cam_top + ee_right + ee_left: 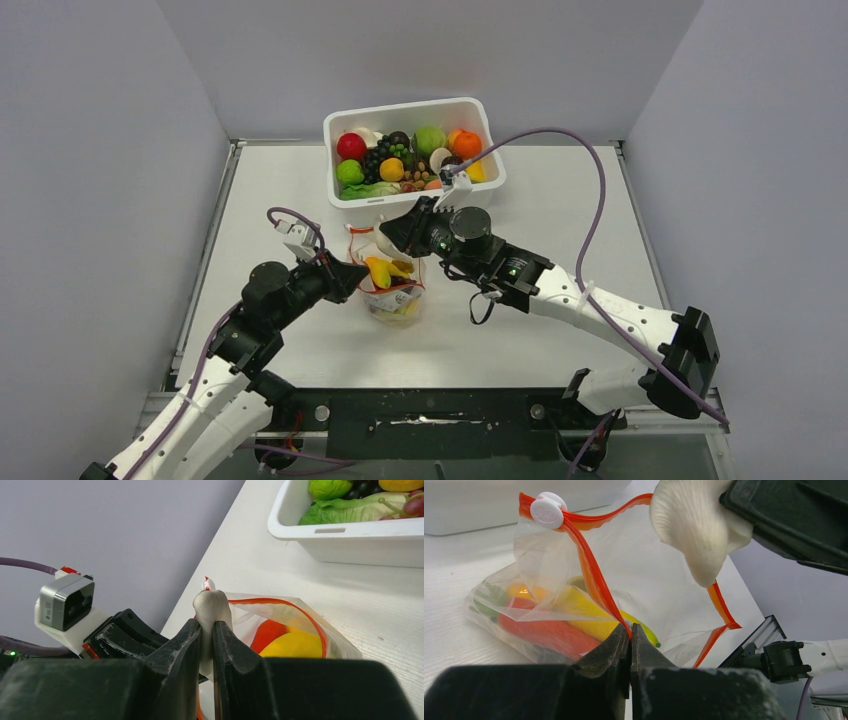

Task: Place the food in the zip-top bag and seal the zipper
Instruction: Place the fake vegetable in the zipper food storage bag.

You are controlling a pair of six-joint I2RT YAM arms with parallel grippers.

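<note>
The left end effector (630, 630), fully closed, pinches the thin orange-red zipper strip (589, 570) of the clear floppy zip-top bag (644, 575). The strip runs from that pinch away to its white slider (546, 510). The bag stands on the white table (560, 210) between the arms, mouth gaping upward. The right end effector (207, 627) clamps a white toy mushroom (211, 602) just above the mouth. A yellow banana (584, 625) and a red-orange piece (544, 632) lie inside; dropping the mushroom in and sealing remain.

From above, the left tool (356, 273) and the right tool (390, 233) are covering the mouth of the bag (395, 302). The left arm (190, 410) is running off the bottom edge.

In the left wrist view, crinkled plastic is blurring the food (549, 632). The pale piece (694, 530), possibly a mushroom cap, is being cut off at the top edge and partly covered by the right tool's dark body.

In the right wrist view, the tub (350, 540) is running past the top and right edges. The fingers (182, 650) are hiding the pale piece's lower part.
</note>
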